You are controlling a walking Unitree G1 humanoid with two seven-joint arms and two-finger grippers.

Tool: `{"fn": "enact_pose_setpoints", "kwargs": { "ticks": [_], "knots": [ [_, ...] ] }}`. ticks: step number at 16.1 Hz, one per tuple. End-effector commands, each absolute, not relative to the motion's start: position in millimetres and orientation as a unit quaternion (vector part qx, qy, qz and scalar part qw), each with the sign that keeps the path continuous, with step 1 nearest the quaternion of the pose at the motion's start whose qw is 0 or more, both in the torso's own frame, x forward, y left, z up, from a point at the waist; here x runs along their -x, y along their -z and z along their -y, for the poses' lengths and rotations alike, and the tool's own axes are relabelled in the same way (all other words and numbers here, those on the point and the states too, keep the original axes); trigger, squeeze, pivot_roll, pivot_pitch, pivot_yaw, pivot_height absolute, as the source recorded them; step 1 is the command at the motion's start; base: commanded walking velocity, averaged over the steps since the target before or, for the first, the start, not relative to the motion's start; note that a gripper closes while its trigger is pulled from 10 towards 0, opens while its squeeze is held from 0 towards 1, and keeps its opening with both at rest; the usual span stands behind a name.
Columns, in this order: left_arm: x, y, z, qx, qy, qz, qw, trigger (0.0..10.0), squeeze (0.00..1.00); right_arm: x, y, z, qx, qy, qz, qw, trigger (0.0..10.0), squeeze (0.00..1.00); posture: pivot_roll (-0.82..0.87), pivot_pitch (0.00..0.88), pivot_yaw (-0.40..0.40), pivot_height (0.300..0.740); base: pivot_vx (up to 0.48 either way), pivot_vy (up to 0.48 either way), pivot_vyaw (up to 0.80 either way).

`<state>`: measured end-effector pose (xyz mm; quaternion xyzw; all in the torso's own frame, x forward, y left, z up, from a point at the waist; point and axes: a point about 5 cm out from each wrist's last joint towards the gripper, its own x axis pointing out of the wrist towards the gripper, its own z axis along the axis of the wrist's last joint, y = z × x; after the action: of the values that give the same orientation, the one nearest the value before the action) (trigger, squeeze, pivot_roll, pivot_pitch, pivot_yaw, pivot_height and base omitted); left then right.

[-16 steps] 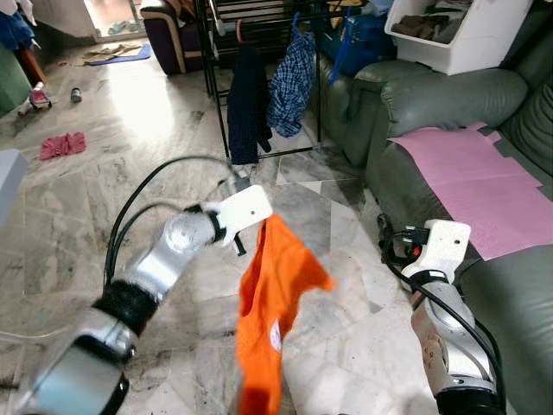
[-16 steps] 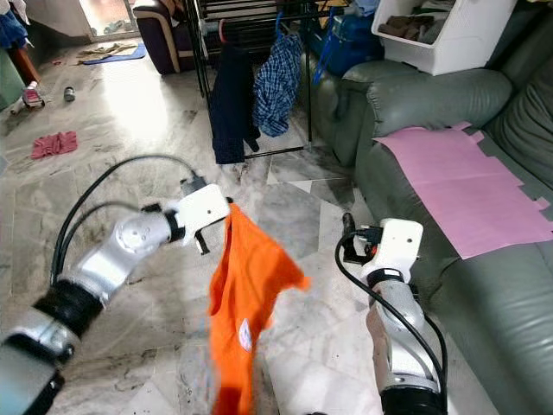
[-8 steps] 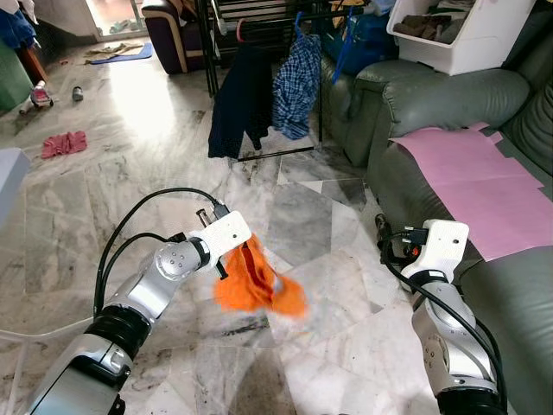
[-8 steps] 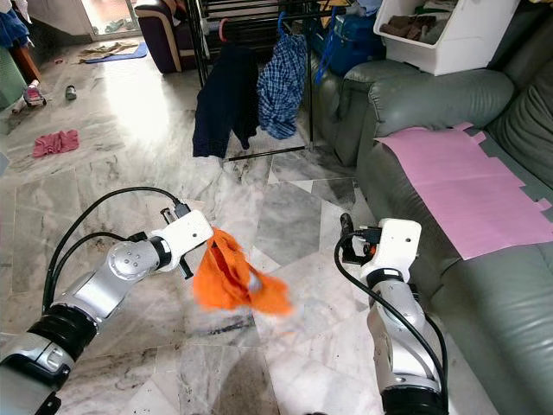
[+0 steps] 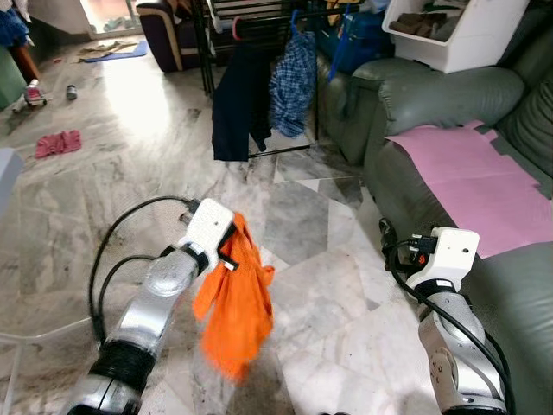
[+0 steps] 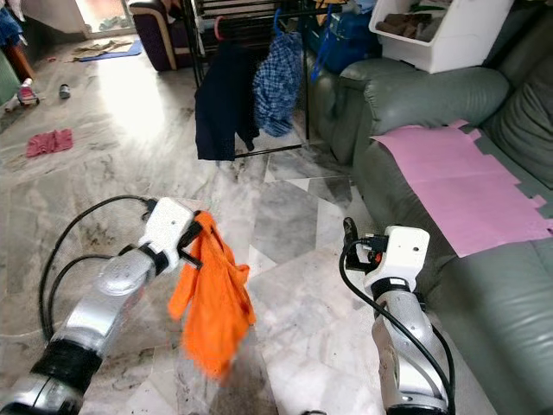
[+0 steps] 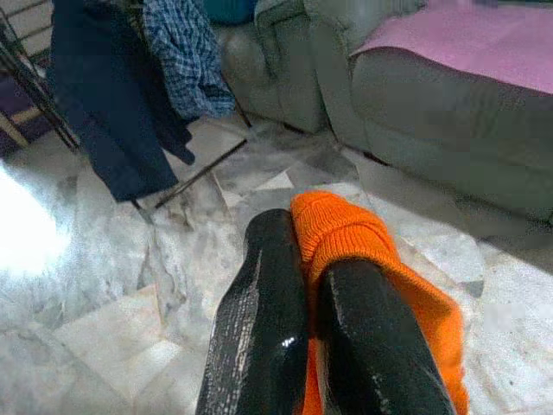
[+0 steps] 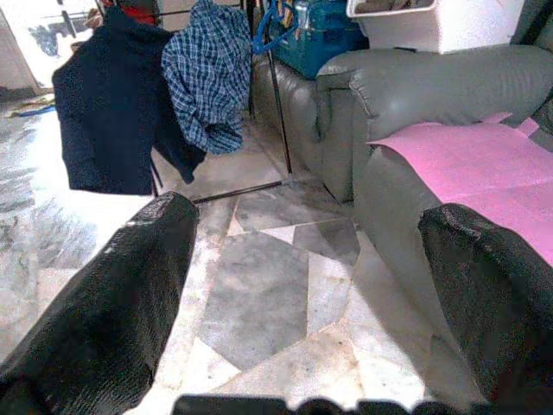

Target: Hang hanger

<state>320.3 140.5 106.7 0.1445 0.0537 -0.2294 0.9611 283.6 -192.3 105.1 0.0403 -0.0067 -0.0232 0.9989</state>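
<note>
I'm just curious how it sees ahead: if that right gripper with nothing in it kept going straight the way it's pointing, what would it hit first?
Judging by the wrist view, the open right gripper probably meets the green sofa or the clothes rack beside it first. Depth is hard to judge.

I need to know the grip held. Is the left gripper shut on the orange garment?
Shut: the left gripper has its fingers pinched on the orange garment, which hangs limp above the floor.

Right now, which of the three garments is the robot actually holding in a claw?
The orange garment, pinched in the left claw and dangling above the floor. The navy garment and the blue plaid shirt hang on the rack.
</note>
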Motion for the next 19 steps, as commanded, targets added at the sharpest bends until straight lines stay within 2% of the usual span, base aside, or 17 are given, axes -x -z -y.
{"fn": "enact_pose_setpoints", "kwargs": {
  "ticks": [1, 3, 8, 12, 19],
  "knots": [
    [-314.2, -109.1, -148.7, -0.131, 0.227, -0.058, 0.963, 10.0, 0.0, -283.8, -109.3, 190.6, -0.044, 0.016, 0.012, 0.999, 10.0, 0.0, -0.01, 0.098, 0.007, 0.74, 0.0, 0.0, 0.0],
    [-299.7, -105.2, -142.4, -0.114, 0.249, -0.06, 0.96, 10.0, 0.0, -283.3, -108.8, 190.3, -0.049, 0.024, 0.011, 0.998, 10.0, 0.0, -0.01, 0.098, 0.011, 0.74, 0.0, 0.0, 0.0],
    [-285.8, -95.3, -128.4, -0.025, 0.215, -0.079, 0.973, 10.0, 0.0, -279.2, -106.1, 180.0, -0.047, 0.007, 0.002, 0.999, 10.0, 0.0, -0.03, 0.098, -0.001, 0.74, 0.0, 0.0, -0.1],
    [-288.4, -97.4, -128.9, -0.002, 0.196, -0.078, 0.977, 10.0, 0.0, -285.2, -108.4, 182.4, -0.041, 0.008, 0.005, 0.999, 10.0, 0.0, -0.02, 0.091, -0.001, 0.74, 0.303, 0.0, -0.52],
    [-310.2, -109.9, -120.3, 0.004, 0.185, -0.06, 0.981, 10.0, 0.0, -285.1, -108.4, 179.8, -0.035, 0.007, 0.005, 0.999, 10.0, 0.0, -0.04, 0.085, 0.007, 0.74, 0.307, 0.0, 0.0]
  ]
}}
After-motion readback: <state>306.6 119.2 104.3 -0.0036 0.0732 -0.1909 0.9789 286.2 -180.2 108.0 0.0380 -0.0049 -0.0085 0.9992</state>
